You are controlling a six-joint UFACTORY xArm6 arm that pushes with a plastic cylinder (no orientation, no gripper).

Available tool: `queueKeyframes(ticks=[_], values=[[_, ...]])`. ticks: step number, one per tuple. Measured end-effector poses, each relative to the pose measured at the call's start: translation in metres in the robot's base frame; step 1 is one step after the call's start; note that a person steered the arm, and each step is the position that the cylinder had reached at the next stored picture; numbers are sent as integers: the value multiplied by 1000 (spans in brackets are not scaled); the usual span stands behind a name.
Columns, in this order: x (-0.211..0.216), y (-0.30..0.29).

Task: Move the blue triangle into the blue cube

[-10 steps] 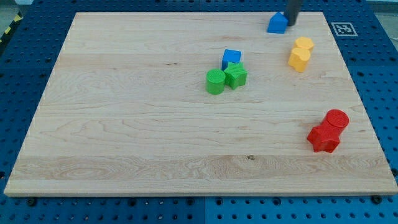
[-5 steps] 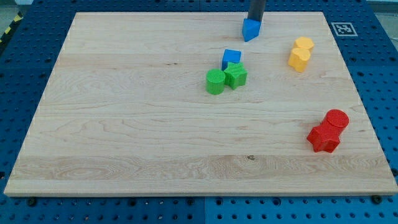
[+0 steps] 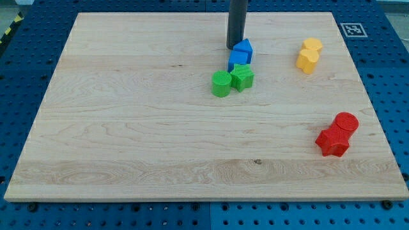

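The blue triangle [image 3: 243, 50] lies near the board's top centre, touching the top of the blue cube [image 3: 236, 60]. My tip [image 3: 234, 46] stands just left of the triangle, against its upper left side. The cube sits right above the green star-shaped block [image 3: 242, 77].
A green cylinder [image 3: 221, 84] touches the green star's left side. Two yellow blocks [image 3: 309, 55] sit together at the upper right. A red cylinder [image 3: 346, 122] and a red star-shaped block [image 3: 332, 142] sit at the lower right. The rod reaches past the wooden board's top edge.
My tip has swept left and down from the board's top right edge, pushing the blue triangle with it until the triangle met the blue cube. The other blocks have not moved.
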State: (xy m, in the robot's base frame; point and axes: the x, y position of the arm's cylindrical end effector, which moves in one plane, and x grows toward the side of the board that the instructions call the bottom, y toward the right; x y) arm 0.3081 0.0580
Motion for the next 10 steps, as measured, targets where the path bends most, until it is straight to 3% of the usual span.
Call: queueKeyframes(ticks=[1,3,4,5,7,9,10], values=[[10,0],[-36,21],[-19,56],[13,51],[44,-17],[53,-18],[44,9]])
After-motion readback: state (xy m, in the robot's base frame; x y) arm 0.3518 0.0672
